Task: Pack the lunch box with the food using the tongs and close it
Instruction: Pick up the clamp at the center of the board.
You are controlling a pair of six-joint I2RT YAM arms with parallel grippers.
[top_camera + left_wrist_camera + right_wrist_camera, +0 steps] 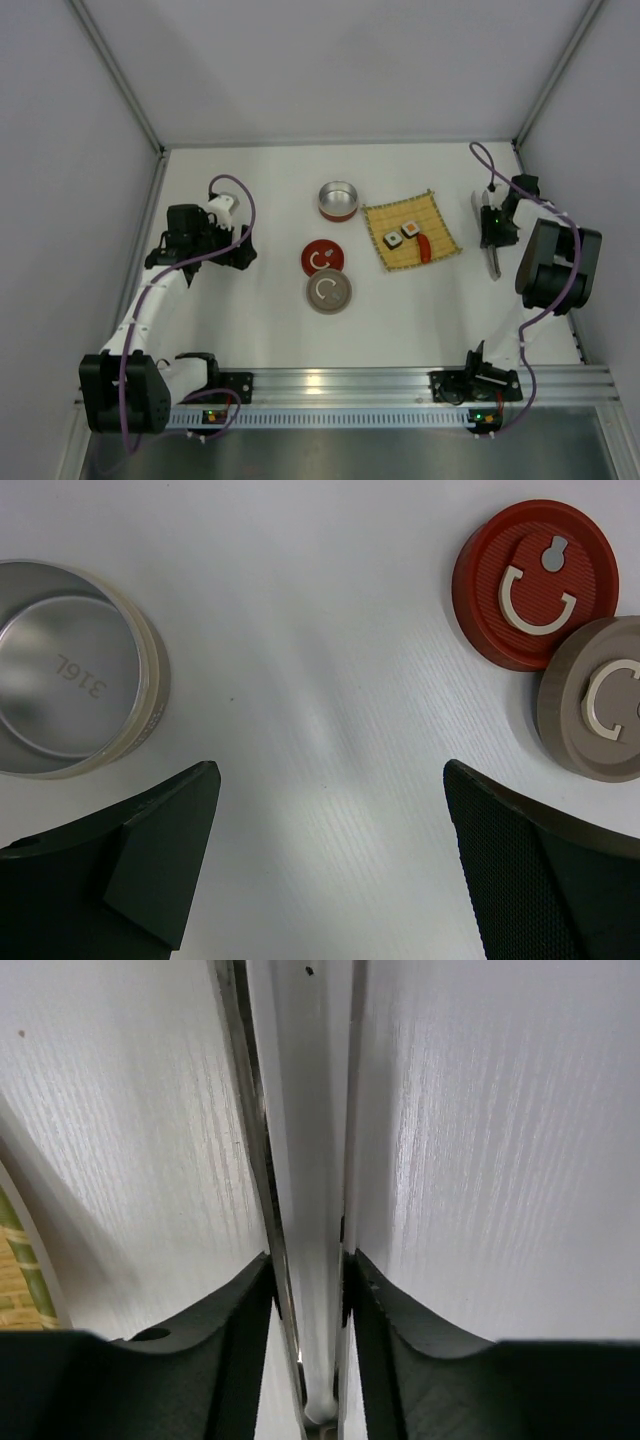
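Note:
The slim silver tongs [494,264] lie at the table's right side, and in the right wrist view their two arms [258,1140] run straight ahead. My right gripper [490,232] [308,1260] is shut on the tongs, one finger pressed against each arm. Two sushi rolls [393,239] [410,230] and a red sausage piece [424,247] rest on a yellow bamboo mat [440,225]. An open round tin with a red band [338,200] stands left of the mat. My left gripper [243,250] [328,780] hangs open over bare table with nothing between its fingers.
A red lid [322,257] [535,580] and a tan lid [328,292] [600,695] lie touching at the table's centre. The left wrist view shows the same open steel tin, its band [65,670] looking tan, to the gripper's left. White walls enclose the table.

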